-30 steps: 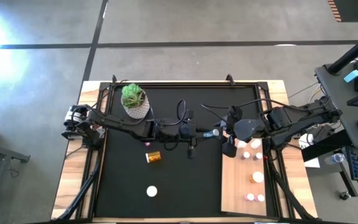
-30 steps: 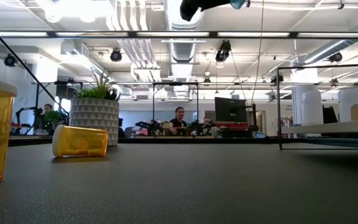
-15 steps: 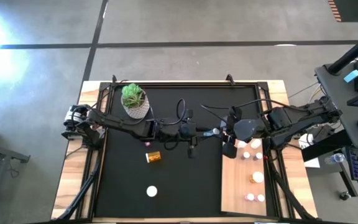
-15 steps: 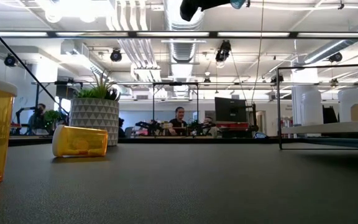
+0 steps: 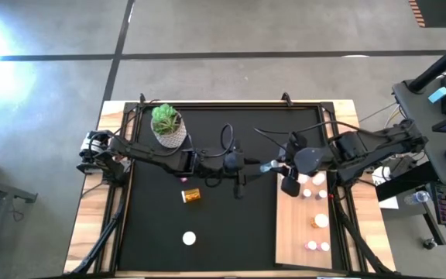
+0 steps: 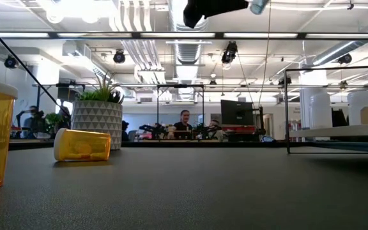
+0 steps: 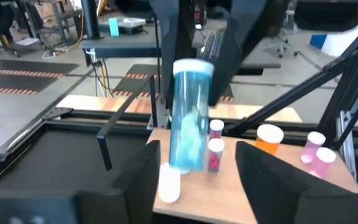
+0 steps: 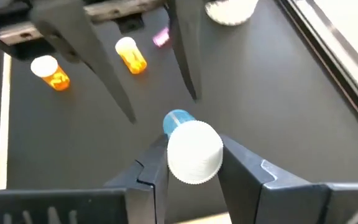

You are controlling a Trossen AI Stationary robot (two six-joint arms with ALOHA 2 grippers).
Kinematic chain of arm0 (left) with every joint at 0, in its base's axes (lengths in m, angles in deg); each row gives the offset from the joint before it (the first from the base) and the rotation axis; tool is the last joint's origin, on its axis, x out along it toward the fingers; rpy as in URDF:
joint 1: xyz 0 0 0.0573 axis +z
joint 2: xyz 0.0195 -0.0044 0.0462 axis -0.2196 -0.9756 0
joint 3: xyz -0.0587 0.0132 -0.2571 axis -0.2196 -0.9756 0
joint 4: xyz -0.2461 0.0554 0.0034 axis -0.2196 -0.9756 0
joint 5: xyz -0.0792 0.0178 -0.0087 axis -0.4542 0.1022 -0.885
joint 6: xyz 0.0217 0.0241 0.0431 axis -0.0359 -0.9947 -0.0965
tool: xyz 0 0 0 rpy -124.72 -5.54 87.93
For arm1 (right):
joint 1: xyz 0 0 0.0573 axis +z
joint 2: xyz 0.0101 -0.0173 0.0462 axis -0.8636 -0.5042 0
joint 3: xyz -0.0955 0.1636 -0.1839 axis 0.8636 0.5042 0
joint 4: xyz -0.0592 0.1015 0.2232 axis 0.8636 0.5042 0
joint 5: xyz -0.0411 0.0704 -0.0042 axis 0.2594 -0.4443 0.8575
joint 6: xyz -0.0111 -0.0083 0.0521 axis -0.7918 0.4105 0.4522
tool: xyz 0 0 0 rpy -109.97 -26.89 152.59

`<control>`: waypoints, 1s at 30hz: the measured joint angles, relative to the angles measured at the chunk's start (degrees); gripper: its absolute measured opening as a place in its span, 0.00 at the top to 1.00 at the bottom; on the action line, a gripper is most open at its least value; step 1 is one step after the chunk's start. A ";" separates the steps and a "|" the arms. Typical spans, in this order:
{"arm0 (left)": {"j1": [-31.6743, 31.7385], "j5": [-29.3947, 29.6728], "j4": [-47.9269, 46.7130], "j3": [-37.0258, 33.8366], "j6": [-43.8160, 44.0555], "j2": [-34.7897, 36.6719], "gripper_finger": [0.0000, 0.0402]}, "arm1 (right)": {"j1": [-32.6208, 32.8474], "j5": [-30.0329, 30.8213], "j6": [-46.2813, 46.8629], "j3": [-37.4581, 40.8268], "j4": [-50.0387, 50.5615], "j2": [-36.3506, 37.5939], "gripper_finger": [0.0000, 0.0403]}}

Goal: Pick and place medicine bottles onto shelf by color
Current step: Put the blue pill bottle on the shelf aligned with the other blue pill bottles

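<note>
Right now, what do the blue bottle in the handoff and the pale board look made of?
Blue white-capped bottle: likely translucent plastic, since light passes through its glossy wall; its cap looks like matte, ribbed white plastic. The right gripper is shut on it. Pale rectangular board: apparently unfinished light wood, matte, with faint grain.

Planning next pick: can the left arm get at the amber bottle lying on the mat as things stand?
Probably yes. The left gripper stands open, clear of the blue bottle that the right gripper grips. The lying amber bottle lies on the black mat, a small pink bottle close by and another amber bottle standing not far off.
</note>
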 joint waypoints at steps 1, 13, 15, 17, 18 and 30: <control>0.00 0.00 -0.53 0.00 0.01 0.00 0.50 | 0.00 -0.14 1.56 0.00 1.23 0.24 0.74; -0.16 -0.51 -11.20 -0.12 10.42 2.39 0.42 | 3.89 -6.03 21.12 5.32 14.25 -0.24 0.74; -0.30 -0.69 -12.30 -0.31 11.91 2.70 0.42 | 5.77 -6.09 23.53 6.99 14.14 -0.24 0.73; -0.40 -0.76 -12.76 -0.31 12.06 3.10 0.42 | 7.50 -6.10 25.64 8.57 14.09 -0.25 0.73; -0.48 -0.74 -13.14 -0.35 12.11 3.37 0.42 | 8.23 -6.10 26.83 9.40 13.90 -0.37 0.73; -0.74 -0.74 -12.69 -0.35 13.72 3.67 0.42 | 11.39 -7.78 33.92 19.63 6.10 -2.12 0.73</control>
